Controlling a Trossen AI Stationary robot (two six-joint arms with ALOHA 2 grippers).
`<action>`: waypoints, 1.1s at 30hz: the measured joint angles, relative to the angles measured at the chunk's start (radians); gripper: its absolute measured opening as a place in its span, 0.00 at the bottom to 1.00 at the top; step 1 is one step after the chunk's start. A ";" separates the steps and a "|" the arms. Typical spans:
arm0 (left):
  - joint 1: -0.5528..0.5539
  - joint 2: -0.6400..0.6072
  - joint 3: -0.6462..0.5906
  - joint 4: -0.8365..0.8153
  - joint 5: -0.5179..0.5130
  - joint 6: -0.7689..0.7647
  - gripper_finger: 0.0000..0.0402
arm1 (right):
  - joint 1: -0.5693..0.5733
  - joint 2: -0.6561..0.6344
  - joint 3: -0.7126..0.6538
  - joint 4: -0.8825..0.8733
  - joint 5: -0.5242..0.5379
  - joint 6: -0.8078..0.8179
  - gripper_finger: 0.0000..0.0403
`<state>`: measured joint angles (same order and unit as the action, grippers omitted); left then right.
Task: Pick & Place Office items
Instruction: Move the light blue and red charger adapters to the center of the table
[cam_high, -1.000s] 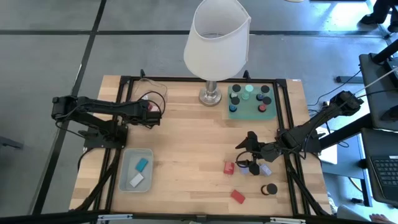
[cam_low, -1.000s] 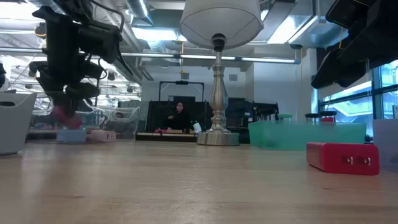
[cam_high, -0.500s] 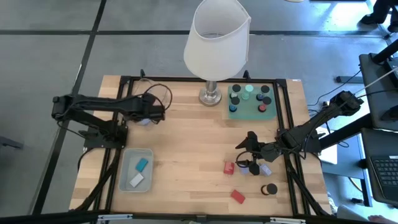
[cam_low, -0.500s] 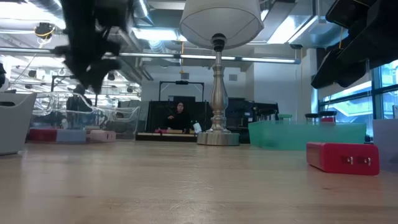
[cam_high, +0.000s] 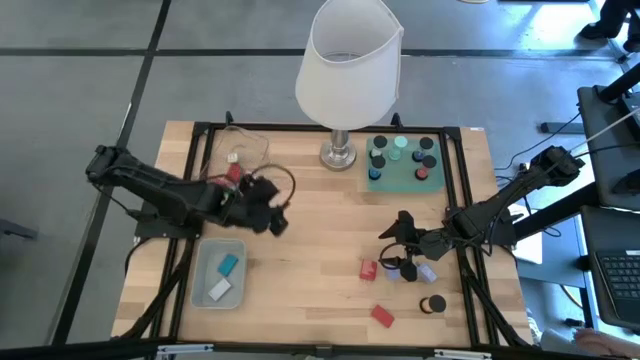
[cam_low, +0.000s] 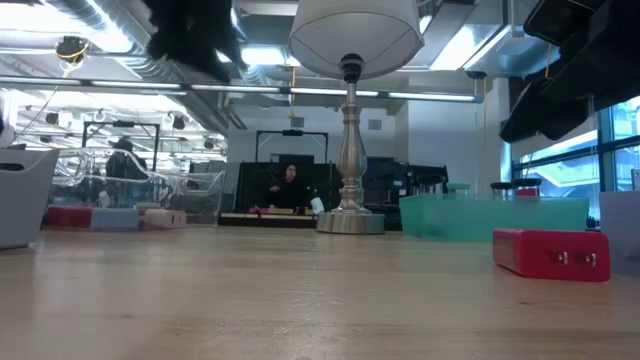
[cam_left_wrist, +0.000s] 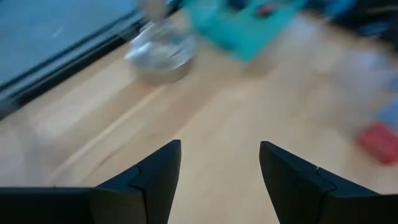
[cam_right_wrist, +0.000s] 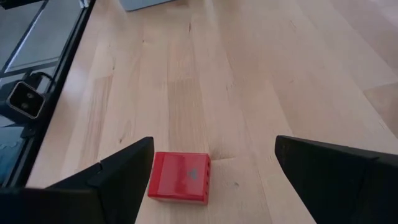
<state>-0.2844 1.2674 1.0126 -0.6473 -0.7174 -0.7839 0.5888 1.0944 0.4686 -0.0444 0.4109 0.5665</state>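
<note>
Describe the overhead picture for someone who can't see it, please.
Two dark robot arms work over a wooden table: the left gripper hangs empty mid-table, and the open right gripper hovers by a red block. A white-shaded lamp stands at the back, beside a green mat.

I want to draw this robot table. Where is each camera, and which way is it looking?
High view: above, looking straight down on the table and both arms.
Low view: at tabletop height, looking across; dark arm parts hang at top.
Left wrist view: on the left arm, looking past its open left claw.
Right wrist view: on the right arm, looking past its open right claw at the red block, also in the high view.
</note>
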 joint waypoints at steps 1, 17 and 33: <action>-0.032 0.007 0.000 0.044 -0.017 0.025 0.53 | 0.000 0.000 0.000 0.000 0.008 0.000 0.84; -0.347 0.256 0.000 0.390 -0.152 0.094 0.53 | 0.000 0.000 0.000 0.090 0.016 0.344 0.84; -0.390 0.430 0.000 0.499 -0.151 0.091 0.53 | -0.005 0.000 0.001 0.212 0.126 0.360 0.84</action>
<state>-0.6746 1.6977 1.0126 -0.1478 -0.8688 -0.6933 0.5842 1.0943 0.4692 0.1672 0.5368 0.9265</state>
